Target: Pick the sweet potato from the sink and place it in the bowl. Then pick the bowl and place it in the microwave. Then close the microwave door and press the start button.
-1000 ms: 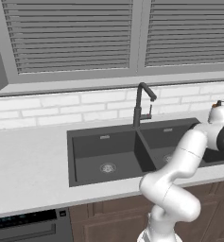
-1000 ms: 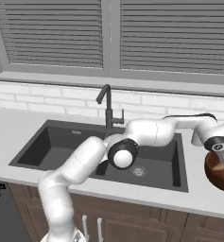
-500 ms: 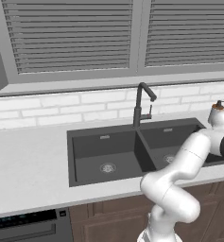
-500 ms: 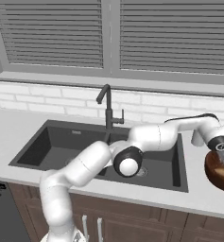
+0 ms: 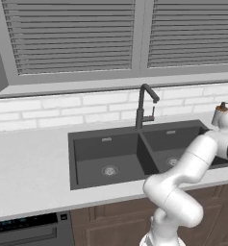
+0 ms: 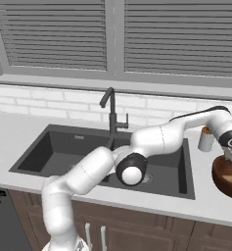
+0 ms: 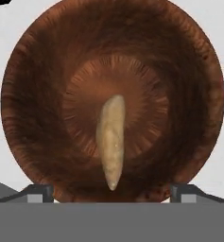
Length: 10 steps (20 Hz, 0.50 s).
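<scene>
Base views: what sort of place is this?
A home kitchen, apparently: a double-basin sink with faucet set in a counter, a white tiled backsplash, and shuttered windows above.

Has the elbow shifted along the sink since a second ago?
No. In the right base view the elbow has barely moved along the sink and is still just right of the faucet.
</scene>
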Available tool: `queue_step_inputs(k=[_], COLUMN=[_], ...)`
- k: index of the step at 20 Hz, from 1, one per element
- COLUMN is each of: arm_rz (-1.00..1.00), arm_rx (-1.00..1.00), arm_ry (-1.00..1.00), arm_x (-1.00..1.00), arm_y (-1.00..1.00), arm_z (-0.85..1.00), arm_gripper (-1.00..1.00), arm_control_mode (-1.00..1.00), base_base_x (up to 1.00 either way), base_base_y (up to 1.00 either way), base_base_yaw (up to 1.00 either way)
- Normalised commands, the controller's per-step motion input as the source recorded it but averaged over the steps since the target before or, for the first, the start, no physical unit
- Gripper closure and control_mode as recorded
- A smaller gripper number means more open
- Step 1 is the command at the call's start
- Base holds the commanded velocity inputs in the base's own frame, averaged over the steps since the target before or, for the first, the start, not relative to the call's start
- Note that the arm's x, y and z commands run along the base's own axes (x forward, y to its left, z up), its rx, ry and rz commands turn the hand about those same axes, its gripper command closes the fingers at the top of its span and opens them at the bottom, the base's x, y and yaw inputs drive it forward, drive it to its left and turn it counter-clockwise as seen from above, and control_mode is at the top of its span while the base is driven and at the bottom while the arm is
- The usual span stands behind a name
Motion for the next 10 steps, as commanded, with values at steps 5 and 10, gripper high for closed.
queue_step_inputs(k=[5,10], arm_rz=[0.22,0.33], arm_rx=[-0.40,-0.31], arm_ry=[0.24,0.30], arm_x=[-0.06,0.21], arm_y=[1.00,0.65], arm_z=[-0.29,0.42], arm_gripper=[-1.00,-1.00], arm_control_mode=[-1.00,-1.00], base_base_x=[0.00,0.00], base_base_y=[0.00,0.00], base_base_yaw=[0.00,0.00])
